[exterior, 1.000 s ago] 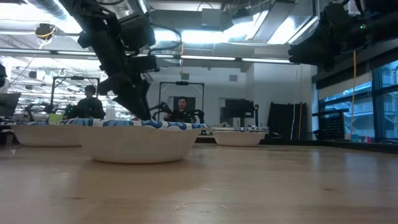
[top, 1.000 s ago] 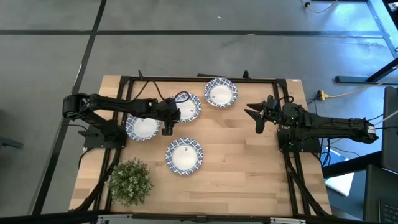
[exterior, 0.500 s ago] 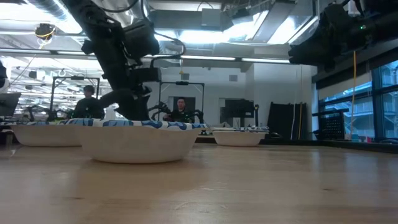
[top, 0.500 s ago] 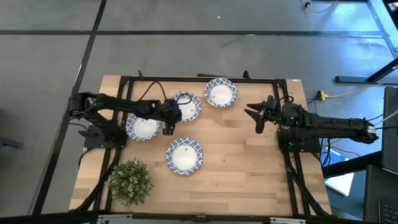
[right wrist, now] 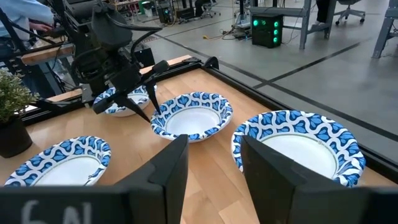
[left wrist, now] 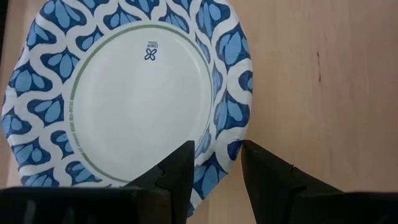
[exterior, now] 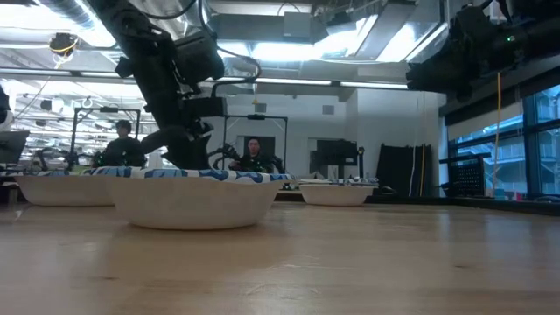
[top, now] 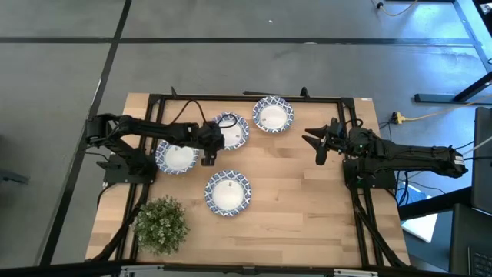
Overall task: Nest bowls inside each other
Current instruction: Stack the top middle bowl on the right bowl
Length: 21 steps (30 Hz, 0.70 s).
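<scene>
1. High view shows four bowls on the wooden worktop: one at the left, one in the middle of the far side, one beside it toward the right, and one nearer the front. None is nested yet.
2. Left gripper is at the rim of the middle far bowl; right gripper waits well apart over bare wood, its fingers spread.
3. Left wrist view shows what the high view hides: the fingers stand apart on both sides of the patterned rim of the bowl, not yet closed on it.
4. I judge the bowls light and thin, with a wavy rim that may bend. The rim is the place to pinch; the smooth inside could slip.
5. Low view shows their shallow walls, and people in the room behind.
</scene>
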Tool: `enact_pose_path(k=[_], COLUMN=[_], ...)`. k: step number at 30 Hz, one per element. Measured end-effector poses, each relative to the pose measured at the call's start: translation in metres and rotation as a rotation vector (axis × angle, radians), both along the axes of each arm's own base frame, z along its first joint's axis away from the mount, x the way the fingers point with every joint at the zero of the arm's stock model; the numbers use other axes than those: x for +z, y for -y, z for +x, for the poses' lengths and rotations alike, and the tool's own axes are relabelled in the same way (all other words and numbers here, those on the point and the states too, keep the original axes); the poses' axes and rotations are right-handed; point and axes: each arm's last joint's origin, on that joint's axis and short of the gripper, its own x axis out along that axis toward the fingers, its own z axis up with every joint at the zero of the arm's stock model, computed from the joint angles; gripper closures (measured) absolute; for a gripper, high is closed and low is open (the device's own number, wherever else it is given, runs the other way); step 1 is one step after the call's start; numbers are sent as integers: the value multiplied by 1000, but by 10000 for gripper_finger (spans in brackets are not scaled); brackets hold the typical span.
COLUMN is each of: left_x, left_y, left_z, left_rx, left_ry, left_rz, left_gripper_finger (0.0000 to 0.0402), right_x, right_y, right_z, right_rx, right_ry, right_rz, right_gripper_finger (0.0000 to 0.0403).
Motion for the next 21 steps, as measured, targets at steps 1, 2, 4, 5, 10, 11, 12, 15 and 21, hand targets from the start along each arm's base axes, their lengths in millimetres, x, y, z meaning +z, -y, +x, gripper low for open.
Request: enact_pose_path(k=[1,2,4,5,10,11,12,15,21], left_x=[0,0,0,0,0,0,0,0,-7], left_y=[-1,-1,-2,-2,-1,-1,-1,-1,-2], left_z=[0,0,-1,0,0,0,0,0,1], left_rx=[3,6,10,10,-1,-1,-4,-8,-35], left_ry=[0,0,2,4,8,8,7,5,-29], left_rz=[0,0,-6,-10,-25,-25,-23,-21,-14], left_gripper_finger=[274,274,274,274,274,274,274,275,281], right_x=[0,0,0,0,0,0,0,0,0], right_y=[0,0,0,0,0,0,0,0,0], right_z=[0,0,0,0,0,0,0,0,0], right_rx=[0,0,0,0,0,0,0,0,-1], right_ry=[0,0,0,0,0,0,0,0,1], right_rz=[0,0,0,0,0,0,0,0,1], right_gripper_finger=[253,253,253,253,253,253,253,253,253])
